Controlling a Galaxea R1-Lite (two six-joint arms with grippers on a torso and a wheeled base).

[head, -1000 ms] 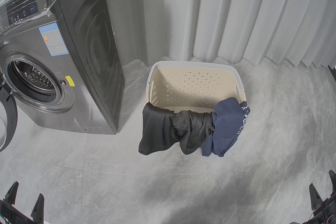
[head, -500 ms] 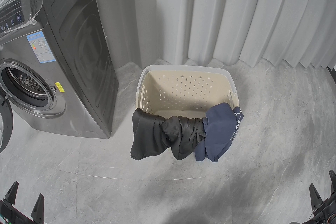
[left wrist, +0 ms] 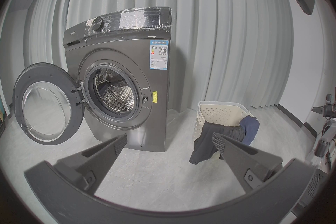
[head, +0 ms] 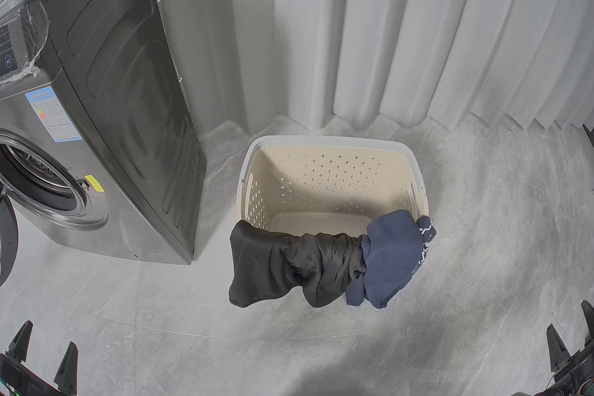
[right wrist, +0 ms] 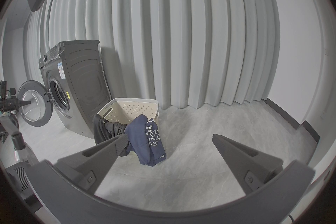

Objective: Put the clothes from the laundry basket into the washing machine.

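Observation:
A cream laundry basket [head: 331, 143] stands on the grey floor in front of white curtains. A black garment [head: 281, 267] and a navy garment [head: 390, 258] hang over its near rim. To the basket's left stands the grey washing machine [head: 124, 106]; its round door [left wrist: 45, 104] is swung open and the drum [left wrist: 115, 91] shows. My left gripper [head: 43, 351] is open at the lower left, far from the basket. My right gripper [head: 572, 332] is open at the lower right, also well short of the clothes. The basket [right wrist: 131, 109] and navy garment [right wrist: 145, 139] lie ahead in the right wrist view.
White curtains [head: 383, 13] close off the back of the room. Bare grey floor [head: 297, 348] lies between me and the basket. A dark skirting runs along the wall [right wrist: 290, 119] on the right.
The whole head view has shifted: the basket and washing machine sit lower and further left in the picture than before, so the camera moved. Both grippers keep their places and stay open.

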